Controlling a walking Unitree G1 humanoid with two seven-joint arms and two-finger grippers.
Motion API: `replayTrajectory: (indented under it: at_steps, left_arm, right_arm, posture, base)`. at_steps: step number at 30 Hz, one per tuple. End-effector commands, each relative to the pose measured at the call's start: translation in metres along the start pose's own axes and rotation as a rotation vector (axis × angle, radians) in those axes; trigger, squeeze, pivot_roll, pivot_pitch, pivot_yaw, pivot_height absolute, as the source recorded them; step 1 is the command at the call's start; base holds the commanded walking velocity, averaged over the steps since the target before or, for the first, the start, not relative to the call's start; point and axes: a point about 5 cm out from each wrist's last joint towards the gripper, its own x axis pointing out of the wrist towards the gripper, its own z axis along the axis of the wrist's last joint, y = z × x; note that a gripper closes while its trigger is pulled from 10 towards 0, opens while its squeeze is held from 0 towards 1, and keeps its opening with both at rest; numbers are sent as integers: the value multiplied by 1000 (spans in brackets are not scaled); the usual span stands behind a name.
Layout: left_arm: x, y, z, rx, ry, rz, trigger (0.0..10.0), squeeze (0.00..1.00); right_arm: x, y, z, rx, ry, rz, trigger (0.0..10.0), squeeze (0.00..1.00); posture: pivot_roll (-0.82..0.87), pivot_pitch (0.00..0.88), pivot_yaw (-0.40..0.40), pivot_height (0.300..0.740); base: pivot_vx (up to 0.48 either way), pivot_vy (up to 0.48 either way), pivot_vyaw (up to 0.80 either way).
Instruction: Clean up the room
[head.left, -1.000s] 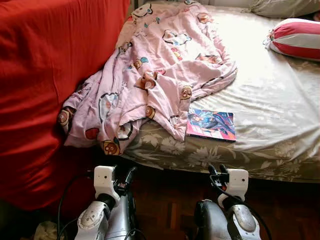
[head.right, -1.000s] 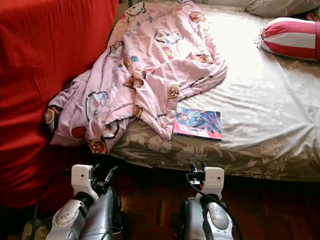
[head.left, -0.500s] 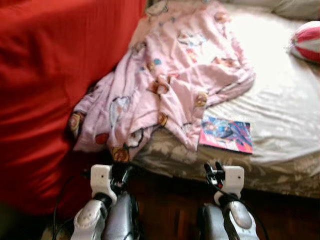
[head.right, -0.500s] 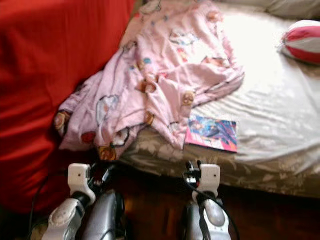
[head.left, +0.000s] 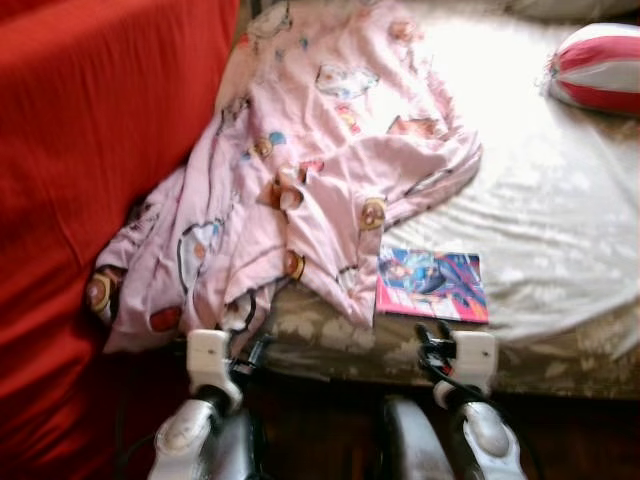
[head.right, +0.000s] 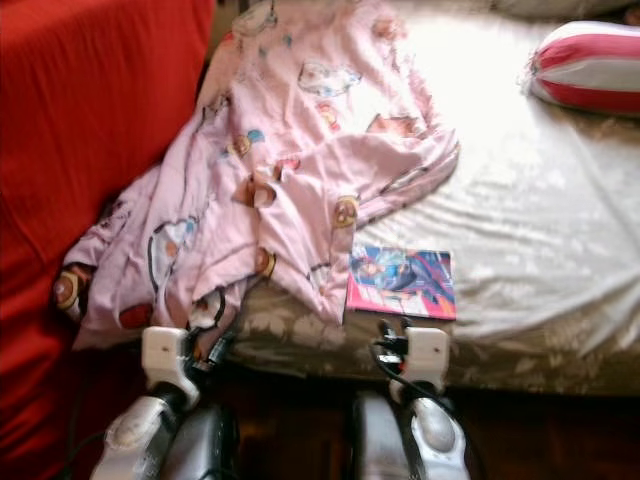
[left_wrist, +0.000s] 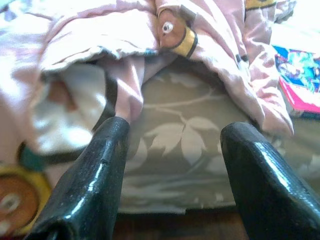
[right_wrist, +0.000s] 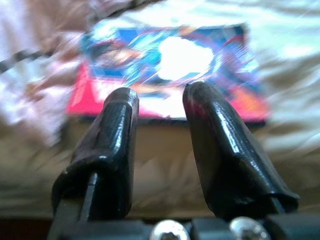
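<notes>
While the robot faces the bed (head.left: 560, 250), the head views are slightly blurred. A book (head.left: 432, 285) lies flat on the near edge of the sheet, and a crumpled pink blanket (head.left: 300, 180) to its left lies just beside its left edge. The blanket spills off the near left corner against a red cover (head.left: 90, 150). A red and white striped pillow (head.left: 598, 68) sits far right, well apart from the book. The left gripper (head.left: 255, 350) hangs low below the drooping blanket; the right gripper (head.left: 432, 340) hangs just near of the book.

In the left wrist view, the left gripper's fingers (left_wrist: 90, 175) are spread wide, holding nothing, aimed at the floral mattress side below the blanket's hem.

In the right wrist view, the right gripper's fingers (right_wrist: 220, 150) stand parted with a narrow gap, empty, pointed straight at the book's near edge.

Judgement: the step in hand is likely the approach to the book. To do it well, the right gripper should widen, come in level with the sheet, and take the near edge where it is free of the blanket, avoiding a snag on the cloth.

The book is thin and glossy, with a blue and red pictured cover and a pink border; it may slide on the sheet.
</notes>
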Motion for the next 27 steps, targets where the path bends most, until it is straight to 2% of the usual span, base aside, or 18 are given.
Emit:
replayTrajectory:
  at_steps: [1, 13, 23, 25, 26, 27]
  left_arm:
    - [-5, 9, -4, 12, 23, 22, 10000, 0]
    - [-6, 9, -5, 8, 23, 32, 10000, 0]
    - [-6, 10, -5, -3, 23, 42, 10000, 0]
    - [-5, 10, -5, -4, 25, 42, 10000, 0]
    - [-5, 10, -6, -6, 26, 42, 10000, 0]
    - [-5, 10, -6, -6, 27, 42, 10000, 0]
  right_arm:
    - [0, 7, -1, 15, -1, 8, 10000, 0]
    - [1, -2, 4, -7, -14, -21, 10000, 0]
    - [-2, -10, 10, -100, -34, -38, 10000, 0]
    - [-3, -14, 10, -240, -18, -29, 10000, 0]
    - [-5, -17, 7, -377, 9, -25, 10000, 0]
    - [-6, -19, 5, -436, 23, -27, 10000, 0]
  posture:
    - [-15, 189, -22, 583]
    - [-14, 203, -28, 583]
    - [-22, 210, -30, 583]
    - [-26, 210, -32, 583]
    - [-28, 212, -33, 583]
    - [-28, 213, -34, 583]
  base:
    - [292, 0, 0]
    - [292, 0, 0]
    - [0, 0, 0]
    - [0, 0, 0]
    - [0, 0, 0]
    - [0, 0, 0]
